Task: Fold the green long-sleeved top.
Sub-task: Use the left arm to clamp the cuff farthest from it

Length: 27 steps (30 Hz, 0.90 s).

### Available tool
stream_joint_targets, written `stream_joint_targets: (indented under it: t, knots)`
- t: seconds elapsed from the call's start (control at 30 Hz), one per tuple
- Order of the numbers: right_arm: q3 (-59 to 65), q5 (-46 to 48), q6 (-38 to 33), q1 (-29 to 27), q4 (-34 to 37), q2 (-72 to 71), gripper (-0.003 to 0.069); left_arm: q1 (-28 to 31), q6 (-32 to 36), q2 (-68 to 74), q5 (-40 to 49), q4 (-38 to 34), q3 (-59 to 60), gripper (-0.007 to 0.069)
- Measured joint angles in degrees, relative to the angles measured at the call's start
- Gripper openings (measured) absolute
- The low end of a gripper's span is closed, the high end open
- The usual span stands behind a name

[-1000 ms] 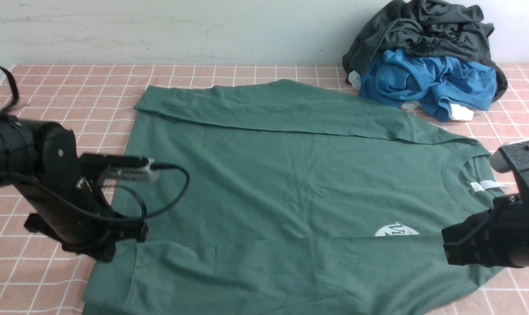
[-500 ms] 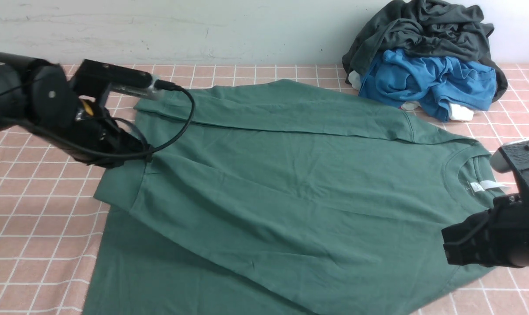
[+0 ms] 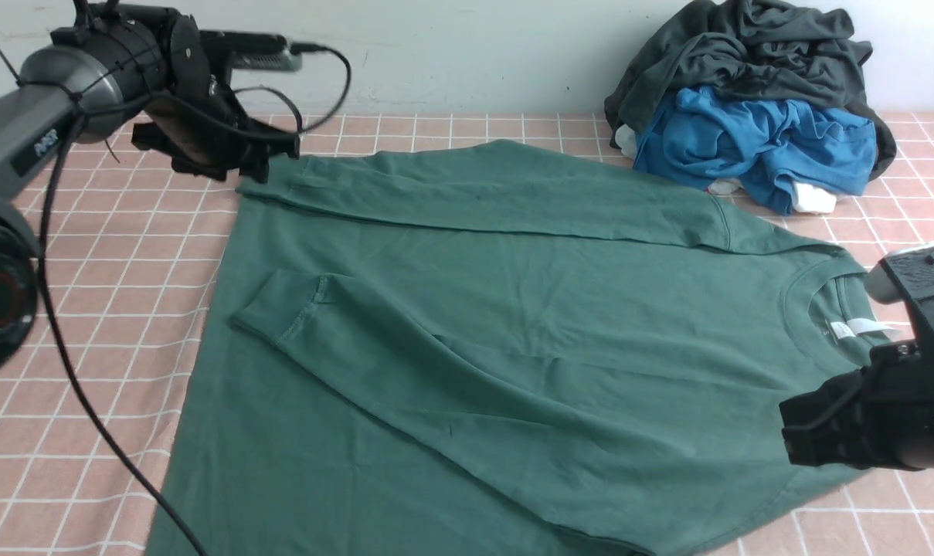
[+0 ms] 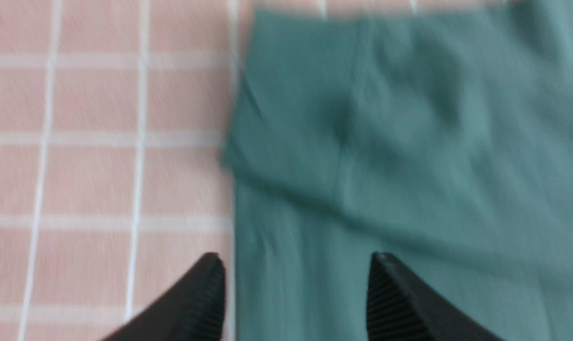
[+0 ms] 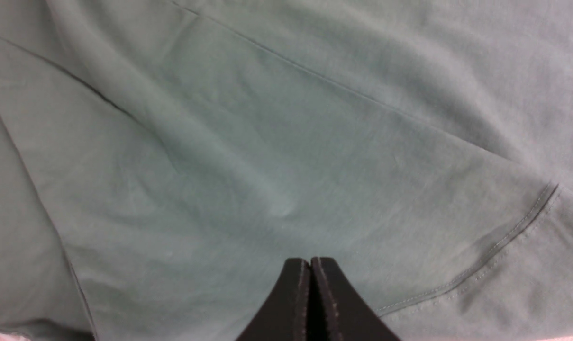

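Left arm's forearm: a dark patch (image 3: pixel 35 154) on the grey arm (image 3: pixel 18 139) carries light lettering, seen at a slant, too small to read surely.
Neck of the green top (image 3: pixel 513 309): white labels (image 3: pixel 853 328) lie inside the collar (image 3: pixel 803 309); any print on them is too small to read.
Wrist views: no readable text.

Left arm (image 3: pixel 88 77) reaching far forward, fingers (image 4: pixel 198 293) apart, right fingers (image 5: pixel 298 293) together (arm partly seen)
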Motion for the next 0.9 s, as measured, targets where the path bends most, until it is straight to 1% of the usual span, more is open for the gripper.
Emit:
stream_joint_targets:
  t: [0.03,0.13,0.23,0.27,0.3,0.37,0.43,0.47,0.5,0.53,0.57,0.6,0.7,0.77,0.9]
  knots:
    - [0.0,-0.1,-0.1,0.0,0.0,0.0,-0.0010,0.1,-0.3,0.6,0.0,0.0,-0.8,0.0401]
    - [0.0,-0.5,-2.1,0.0,0.0,0.0,-0.0010,1.0,-4.9,10.7,-2.1,0.8,-12.5,0.0449]
    - [0.0,-0.6,-3.0,0.0,0.0,0.0,-0.0010,1.0,-6.3,14.3,-3.2,1.5,-15.9,0.0451]
    - [0.0,-0.6,-3.5,0.0,0.0,0.0,-0.0010,1.0,-7.6,17.4,-4.0,2.3,-19.1,0.0446]
    - [0.0,-0.6,-3.6,0.0,0.0,0.0,-0.0010,1.0,-7.8,17.7,-4.1,2.3,-19.1,0.0446]
    - [0.0,-0.7,-3.6,0.0,-0.1,0.0,-0.0010,1.0,-8.8,20.2,-5.4,3.7,-21.4,0.0402]
    - [0.0,-0.9,-3.7,0.0,-0.1,0.0,-0.0010,1.0,-9.1,20.8,-6.1,4.6,-22.1,0.0316]
    - [0.0,-1.2,-3.7,0.0,-0.1,0.0,-0.0010,1.0,-9.1,20.9,-6.1,5.2,-22.1,0.0245]
    - [0.0,-1.2,-3.8,0.0,-0.1,0.0,-0.0010,1.0,-9.1,20.9,-6.1,5.2,-22.1,0.0232]
    - [0.0,-1.8,-4.0,0.0,-0.1,0.0,-0.0010,1.0,-9.1,20.9,-6.1,5.6,-22.2,0.0141]
    - [0.0,-2.0,-4.2,0.0,-0.1,0.0,-0.0010,1.0,-9.1,20.9,-6.0,5.9,-22.2,0.0085]
    - [0.0,-2.2,-4.6,0.0,-0.1,0.0,-0.0010,0.8,-8.6,20.7,-5.7,6.2,-22.2,0.0045]
    - [0.0,-2.4,-5.1,0.0,-0.1,0.0,-0.0010,0.7,-7.2,19.8,-5.0,6.3,-22.2,0.0018]
    - [0.0,-2.4,-5.2,0.0,-0.1,0.0,-0.0010,0.6,-6.3,18.7,-3.9,6.4,-22.2,0.0016]
    - [0.0,-2.5,-5.3,0.0,-0.1,0.0,-0.0010,0.1,-4.0,14.6,2.9,6.4,-22.2,0.0016]
